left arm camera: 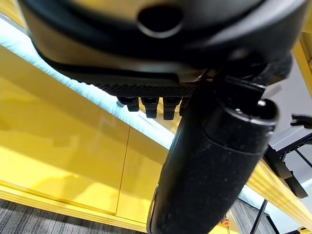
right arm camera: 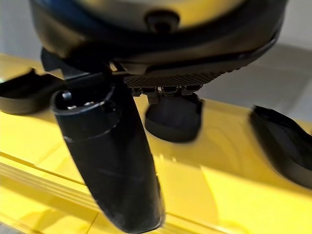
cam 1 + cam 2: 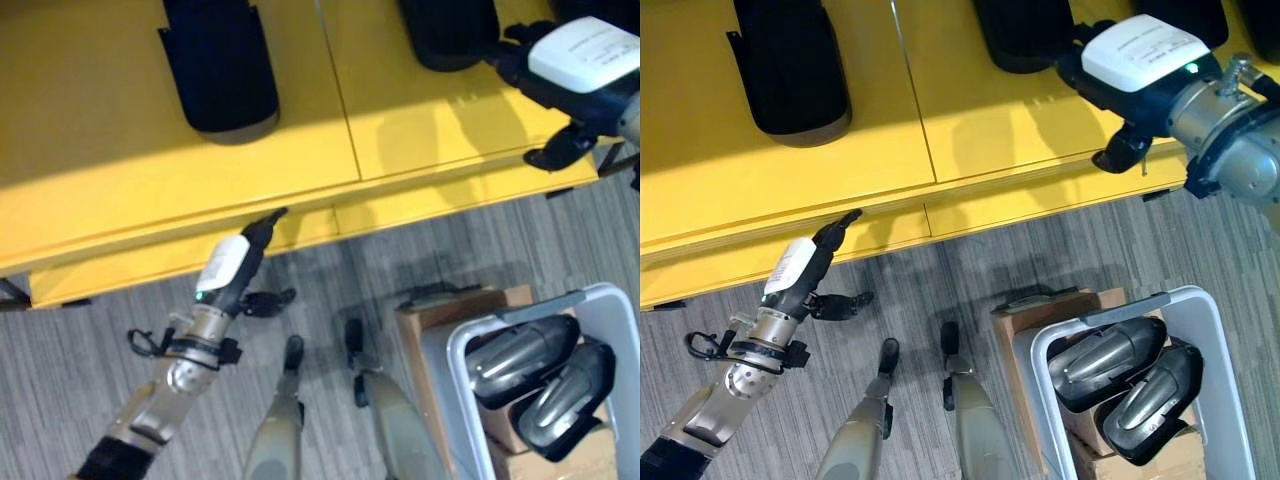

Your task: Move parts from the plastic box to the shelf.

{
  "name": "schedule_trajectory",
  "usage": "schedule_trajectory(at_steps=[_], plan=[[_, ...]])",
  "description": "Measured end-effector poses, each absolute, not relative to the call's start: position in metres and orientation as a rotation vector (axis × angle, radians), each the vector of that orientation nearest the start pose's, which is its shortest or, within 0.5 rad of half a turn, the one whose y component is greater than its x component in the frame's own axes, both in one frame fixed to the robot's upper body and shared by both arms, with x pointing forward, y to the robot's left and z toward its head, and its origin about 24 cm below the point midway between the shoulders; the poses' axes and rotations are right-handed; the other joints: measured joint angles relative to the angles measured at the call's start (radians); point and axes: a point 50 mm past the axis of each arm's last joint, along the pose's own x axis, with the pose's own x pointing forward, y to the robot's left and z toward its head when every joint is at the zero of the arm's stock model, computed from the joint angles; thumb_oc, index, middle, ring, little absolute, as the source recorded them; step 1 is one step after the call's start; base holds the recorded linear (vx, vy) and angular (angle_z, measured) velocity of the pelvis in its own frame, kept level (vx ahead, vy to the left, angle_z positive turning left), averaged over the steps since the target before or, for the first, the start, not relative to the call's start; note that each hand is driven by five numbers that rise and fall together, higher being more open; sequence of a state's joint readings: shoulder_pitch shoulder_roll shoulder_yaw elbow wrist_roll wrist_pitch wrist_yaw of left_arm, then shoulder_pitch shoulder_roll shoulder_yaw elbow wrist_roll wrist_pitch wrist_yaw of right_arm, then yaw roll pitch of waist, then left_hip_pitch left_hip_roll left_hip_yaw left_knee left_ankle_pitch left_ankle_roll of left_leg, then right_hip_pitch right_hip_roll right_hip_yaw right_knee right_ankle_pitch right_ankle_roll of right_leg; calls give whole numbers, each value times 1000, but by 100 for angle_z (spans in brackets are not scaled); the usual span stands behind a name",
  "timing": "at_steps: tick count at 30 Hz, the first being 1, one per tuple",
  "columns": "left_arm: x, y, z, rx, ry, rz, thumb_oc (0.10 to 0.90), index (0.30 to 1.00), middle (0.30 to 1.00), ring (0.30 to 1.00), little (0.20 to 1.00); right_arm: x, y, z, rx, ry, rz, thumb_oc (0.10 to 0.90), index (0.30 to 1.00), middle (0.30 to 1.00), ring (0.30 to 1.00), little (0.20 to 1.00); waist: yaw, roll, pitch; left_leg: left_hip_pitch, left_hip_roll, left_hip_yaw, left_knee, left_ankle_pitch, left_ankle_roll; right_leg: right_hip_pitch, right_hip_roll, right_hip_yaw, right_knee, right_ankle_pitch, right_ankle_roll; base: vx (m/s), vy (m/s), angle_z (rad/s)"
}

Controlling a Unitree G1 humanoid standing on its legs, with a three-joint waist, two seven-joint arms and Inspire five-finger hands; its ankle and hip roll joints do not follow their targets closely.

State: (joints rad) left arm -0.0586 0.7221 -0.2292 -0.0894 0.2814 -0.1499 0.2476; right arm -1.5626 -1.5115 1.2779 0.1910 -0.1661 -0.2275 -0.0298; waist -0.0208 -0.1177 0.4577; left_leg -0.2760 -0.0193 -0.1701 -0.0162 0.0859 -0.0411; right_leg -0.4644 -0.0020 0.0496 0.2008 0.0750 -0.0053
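Two glossy dark moulded shell parts [image 3: 1125, 385] lie in the grey plastic box [image 3: 1225, 345]; likely stiff, light, slippery, best gripped across an edge. My right robot hand [image 3: 1110, 65] hangs open, empty, above the yellow shelf [image 3: 990, 130]; left robot hand [image 3: 810, 270] relaxed, empty.

Yellow shelf [image 3: 120, 130]; black parts [image 3: 220, 65] on it; white-grey plastic box [image 3: 1215, 330]; grey striped floor [image 3: 90, 330]; brown cardboard [image 3: 425, 320].

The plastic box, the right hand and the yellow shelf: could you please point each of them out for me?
plastic box [image 3: 1215, 330], right eye view, on its right rim.
right hand [image 3: 1145, 48], right eye view, on its white back cover.
yellow shelf [image 3: 100, 130], left eye view, on a bare part of its top.
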Motion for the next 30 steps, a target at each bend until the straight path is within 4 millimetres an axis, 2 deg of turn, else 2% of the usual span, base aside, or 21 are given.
schedule_trajectory(at_steps=[5,15,23,30], plan=[[254,210,104,937,-346,-91,900,1000,1000,1000,1000,307,-239,352,-1998,-521,125,900,1000,1000,1000,1000,-1,-13,0,-6,0,2,0,-3,2,-4,2,7,-9,2,0,7,-8,-2],[251,215,100,945,-325,-85,900,1000,1000,1000,1000,315,-229,351,-1991,-547,138,900,1000,1000,1000,1000,1,-29,2,-20,0,2,0,-4,2,-17,1,6,-11,3,0,0,0,0],[247,218,96,945,-303,-77,900,1000,1000,1000,1000,326,-255,363,-1977,-468,-19,900,1000,1000,1000,1000,25,-29,2,-43,-1,1,3,-3,2,-39,0,5,-9,3,-1,0,0,0],[247,222,98,946,-306,-56,900,1000,1000,1000,1000,326,-265,373,-1969,-462,-107,900,1000,1000,1000,1000,25,-29,2,-50,-1,0,3,-3,2,-45,-1,3,-9,4,-1,0,0,0]])
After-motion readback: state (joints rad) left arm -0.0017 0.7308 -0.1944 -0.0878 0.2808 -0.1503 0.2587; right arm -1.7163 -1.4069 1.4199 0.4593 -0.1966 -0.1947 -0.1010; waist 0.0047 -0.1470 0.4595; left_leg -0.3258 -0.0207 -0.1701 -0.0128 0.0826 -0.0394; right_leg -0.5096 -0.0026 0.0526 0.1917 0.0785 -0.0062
